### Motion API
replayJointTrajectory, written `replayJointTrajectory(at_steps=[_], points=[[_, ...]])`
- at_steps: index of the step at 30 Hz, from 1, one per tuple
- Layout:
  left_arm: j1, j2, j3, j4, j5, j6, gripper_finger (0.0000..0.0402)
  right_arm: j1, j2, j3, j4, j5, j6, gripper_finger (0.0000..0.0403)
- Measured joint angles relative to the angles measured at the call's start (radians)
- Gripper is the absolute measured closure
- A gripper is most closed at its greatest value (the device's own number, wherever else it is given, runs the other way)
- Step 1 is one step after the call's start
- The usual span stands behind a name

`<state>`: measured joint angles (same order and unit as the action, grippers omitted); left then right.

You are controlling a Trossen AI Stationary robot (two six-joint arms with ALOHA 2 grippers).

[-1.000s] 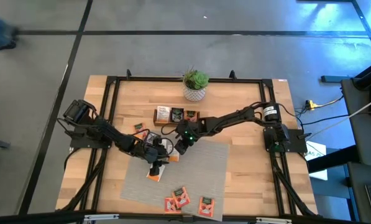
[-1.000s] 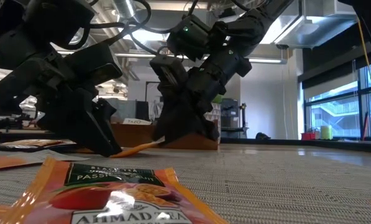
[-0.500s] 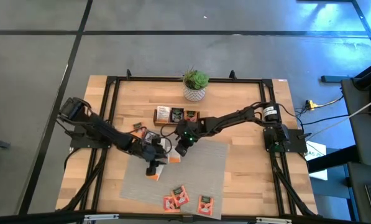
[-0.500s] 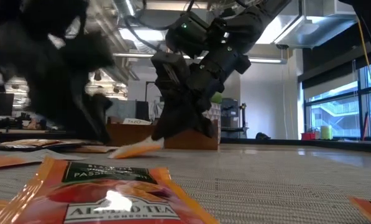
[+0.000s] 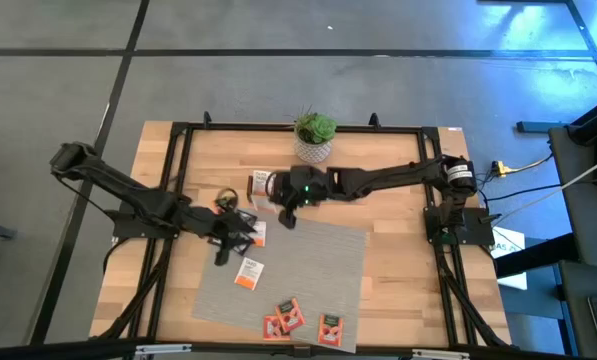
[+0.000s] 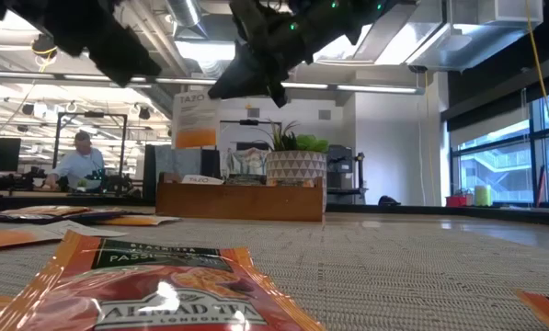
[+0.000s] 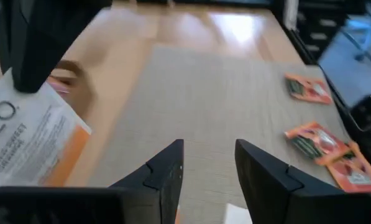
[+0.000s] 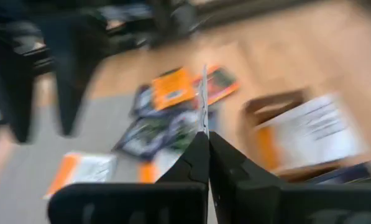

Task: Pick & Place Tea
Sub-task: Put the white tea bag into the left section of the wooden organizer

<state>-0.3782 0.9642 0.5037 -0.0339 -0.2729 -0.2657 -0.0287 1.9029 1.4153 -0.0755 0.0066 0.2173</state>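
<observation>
1. A white-and-orange tea packet hangs edge-up in the right pincer, whose fingers are pressed together on it, just above centre in the high view, near the tray.
2. The right wrist view shows the packet's thin edge rising from the closed fingers.
3. The left pincer hovers left of centre over the mat's corner, fingers parted, nothing between them.
4. Another white-orange packet lies on the mat below it.
5. Three orange-red packets lie at the mat's lower edge; more packets lie on the tabletop left of the tray.
6. A potted plant stands at upper centre.
</observation>
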Motion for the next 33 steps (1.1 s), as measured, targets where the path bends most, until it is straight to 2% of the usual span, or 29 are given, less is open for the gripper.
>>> replayJointTrajectory(at_steps=[6, 15, 33], points=[[0.000, -0.147, 0.000, -0.057, -0.028, 0.033, 0.0261, -0.077, 0.035, -0.026, 0.172, 0.004, -0.109, 0.0401], [-0.001, -0.179, 0.001, -0.091, -0.031, 0.070, 0.0261, -0.144, 0.147, -0.050, 0.316, 0.001, -0.179, 0.0401], [0.001, -0.179, 0.001, -0.107, -0.070, 0.069, 0.0261, -0.153, 0.231, -0.049, 0.268, 0.000, -0.221, 0.0400]])
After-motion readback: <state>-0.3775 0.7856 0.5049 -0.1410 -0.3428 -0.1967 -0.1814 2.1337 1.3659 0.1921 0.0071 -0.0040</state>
